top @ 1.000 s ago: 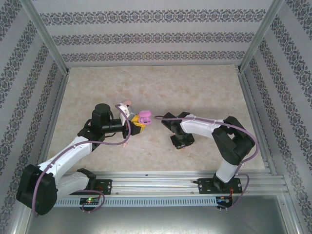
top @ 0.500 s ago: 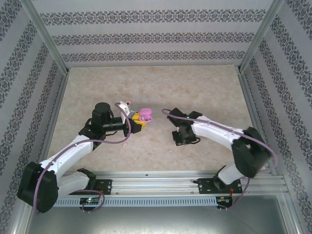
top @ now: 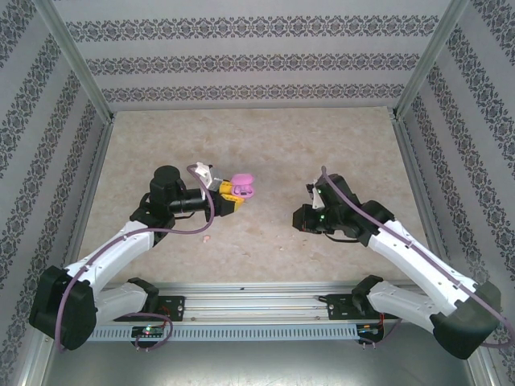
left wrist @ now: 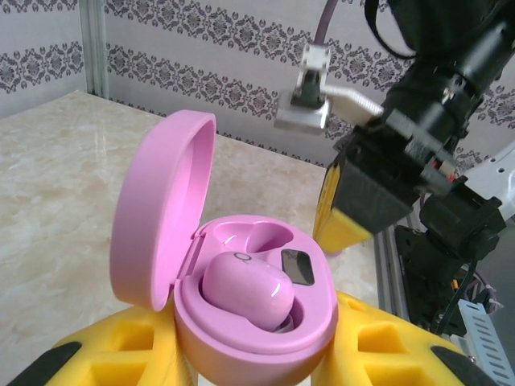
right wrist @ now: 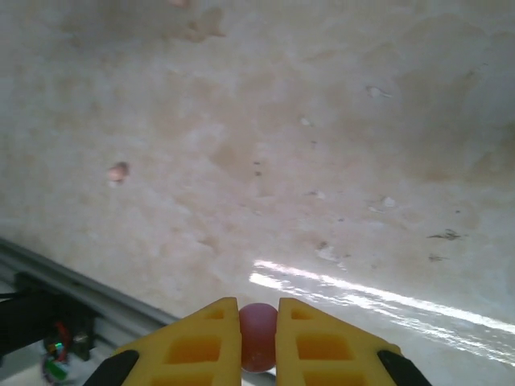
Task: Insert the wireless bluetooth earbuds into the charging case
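My left gripper (top: 228, 195) is shut on an open purple-pink charging case (top: 242, 184), held above the table. In the left wrist view the case (left wrist: 265, 322) sits between the yellow pads (left wrist: 386, 346) with its lid (left wrist: 157, 217) tipped back. One matching earbud (left wrist: 245, 293) lies in the nearer socket and the farther socket (left wrist: 253, 237) is bare. My right gripper (top: 301, 219) is lifted off the table to the right of the case. Its yellow fingers (right wrist: 205, 342) are shut on a small purplish-pink earbud (right wrist: 259, 338).
A tiny pale pink speck (top: 207, 238) lies on the marble table below the left wrist; it also shows as a small pink mark (right wrist: 118, 170) at the left of the right wrist view. The metal rail (top: 265, 299) runs along the near edge. Patterned walls (top: 257, 60) enclose the table.
The right arm has swung out to the right and its gripper has lifted and turned, closing on the small earbud. The left gripper has carried the open case slightly up and right.
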